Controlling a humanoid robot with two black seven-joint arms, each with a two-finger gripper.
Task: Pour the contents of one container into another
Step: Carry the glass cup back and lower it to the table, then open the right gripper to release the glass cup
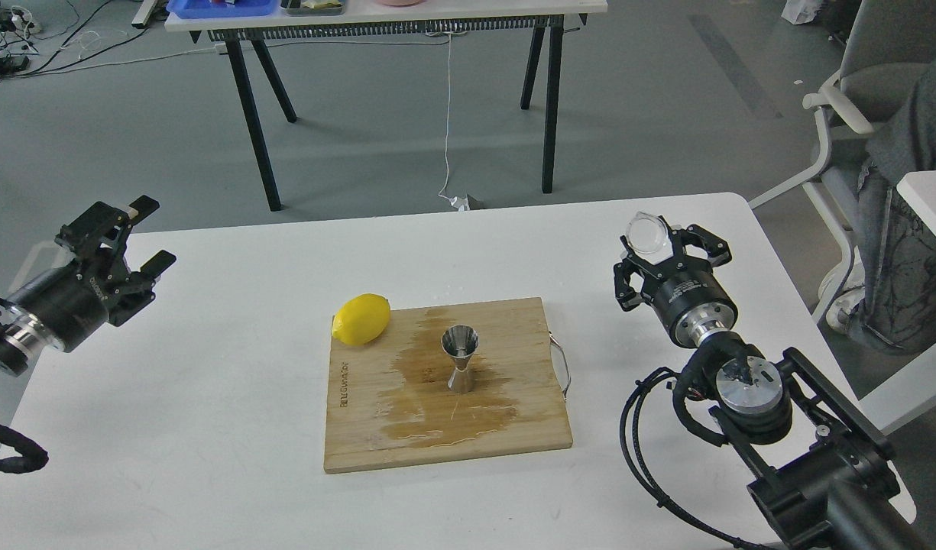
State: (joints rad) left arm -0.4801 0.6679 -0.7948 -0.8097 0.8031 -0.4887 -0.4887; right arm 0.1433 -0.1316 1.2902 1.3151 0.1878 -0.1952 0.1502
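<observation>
L arm in from left edge of table, forearm angled up-right; left gripper (135, 241) over table's left edge, fingers spread apart, nothing between. R arm in from near right corner, wrist bent up toward far right side; right gripper (659, 244) clamped round clear glass cup (649, 232).

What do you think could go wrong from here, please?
1. The jigger has a narrow mouth; pouring from the cup could miss and add to the wet patch on the board.
2. That wet board may let the jigger slip or tip if bumped.
3. The cup, held by the right end effector, is thin glass; it could slip.
</observation>
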